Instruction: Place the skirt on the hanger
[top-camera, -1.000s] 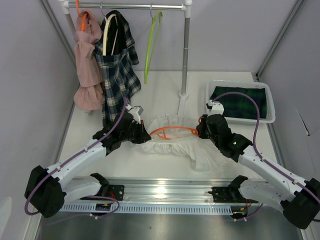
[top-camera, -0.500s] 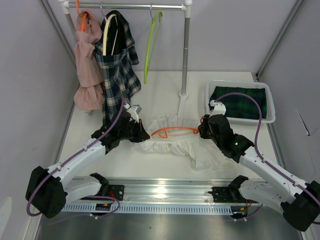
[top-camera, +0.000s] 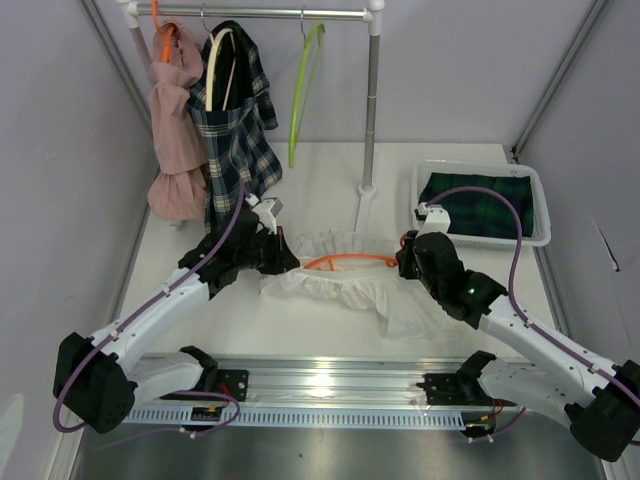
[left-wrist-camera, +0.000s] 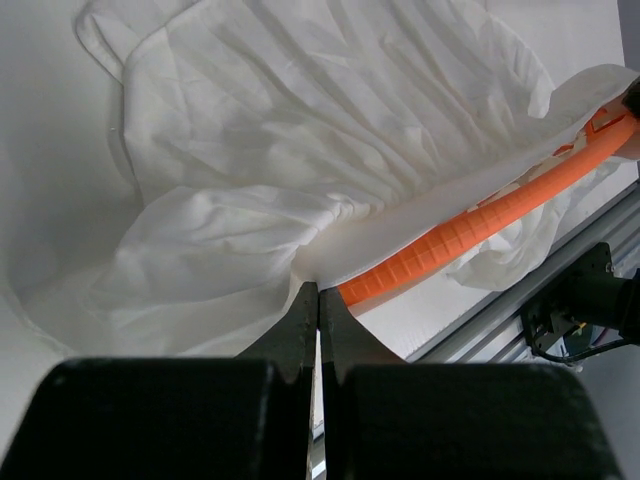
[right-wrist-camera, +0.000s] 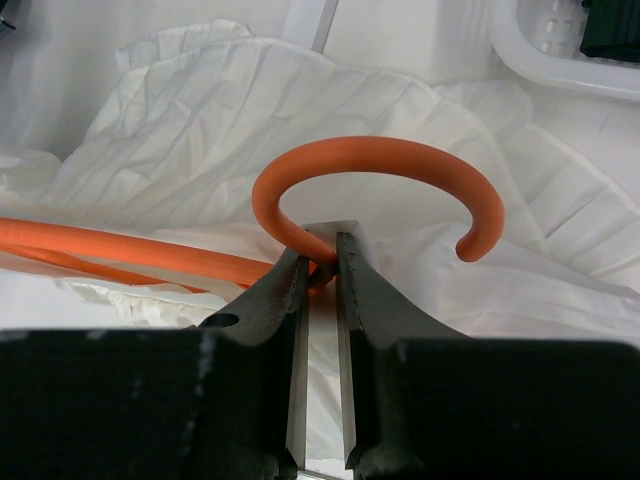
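On the bench (top-camera: 330, 170), you had the white skirt (top-camera: 345, 288) lying crosswise at its middle, the orange hanger (top-camera: 345, 262) in its waist opening running left to right, the left gripper (left-wrist-camera: 318, 300) pinched together on the waistband edge at one end and the right gripper (right-wrist-camera: 320, 248) clamped on the hanger's neck below the hook.

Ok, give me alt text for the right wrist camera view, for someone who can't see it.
The right gripper is shut on the neck of an orange hanger, just below its curved hook, which arcs above the fingertips. The hanger lies over a crumpled white skirt that fills most of the view. A corner of a white basket shows at top right.
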